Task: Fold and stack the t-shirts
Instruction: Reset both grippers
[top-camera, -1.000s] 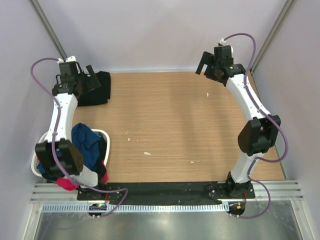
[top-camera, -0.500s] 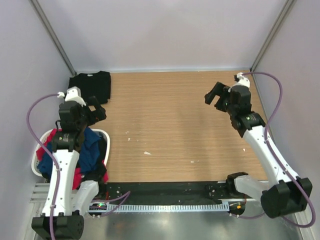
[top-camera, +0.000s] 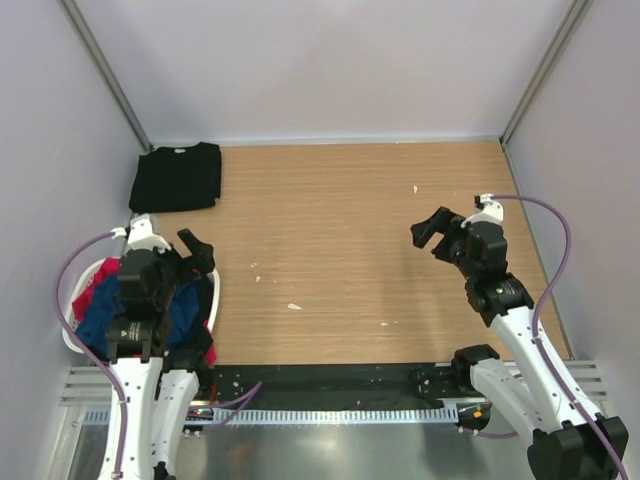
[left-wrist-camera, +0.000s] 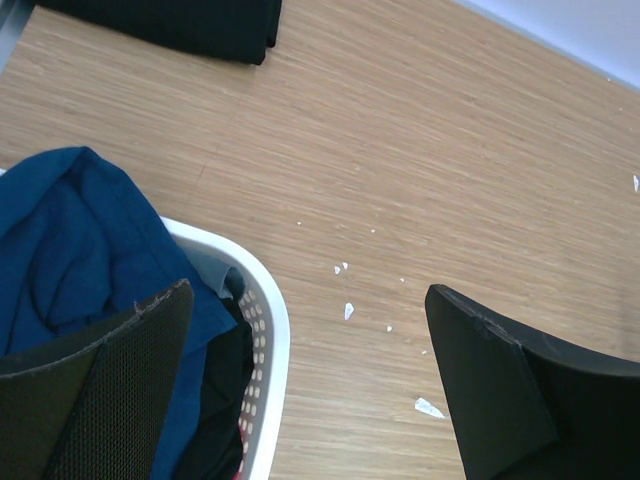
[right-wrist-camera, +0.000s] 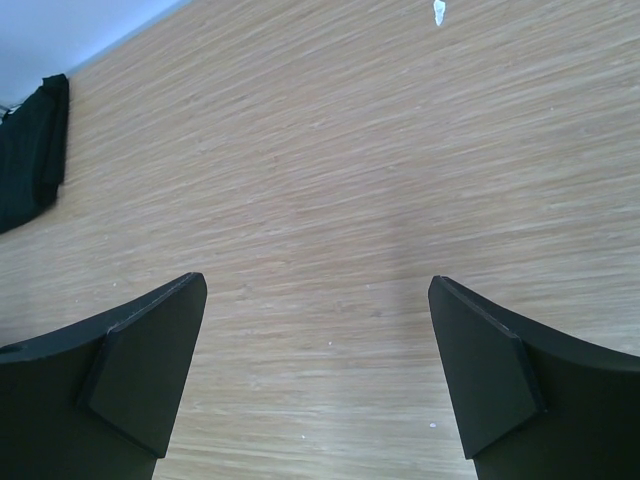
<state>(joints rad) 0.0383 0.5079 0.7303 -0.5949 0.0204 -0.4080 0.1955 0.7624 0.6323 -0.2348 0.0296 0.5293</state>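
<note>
A black t-shirt (top-camera: 177, 177) lies folded flat at the table's back left corner; it also shows in the left wrist view (left-wrist-camera: 170, 22) and the right wrist view (right-wrist-camera: 30, 150). A navy blue t-shirt (top-camera: 103, 312) and a red-pink one (top-camera: 102, 274) lie bunched in the white basket (top-camera: 213, 292). My left gripper (top-camera: 192, 252) is open and empty, hovering over the basket's right rim (left-wrist-camera: 268, 325), with the navy shirt (left-wrist-camera: 70, 230) under its left finger. My right gripper (top-camera: 436, 228) is open and empty above bare table at the right (right-wrist-camera: 318, 282).
Dark cloth (left-wrist-camera: 222, 400) lies under the navy shirt inside the basket. Small white scraps (top-camera: 294, 306) dot the wooden table. Grey walls close in the back and both sides. The arm bases stand at the near edge.
Both arms have drawn back from the far edge toward the near side. The left gripper moved from the folded black shirt to above the basket; the right moved from the back right corner to mid-right.
</note>
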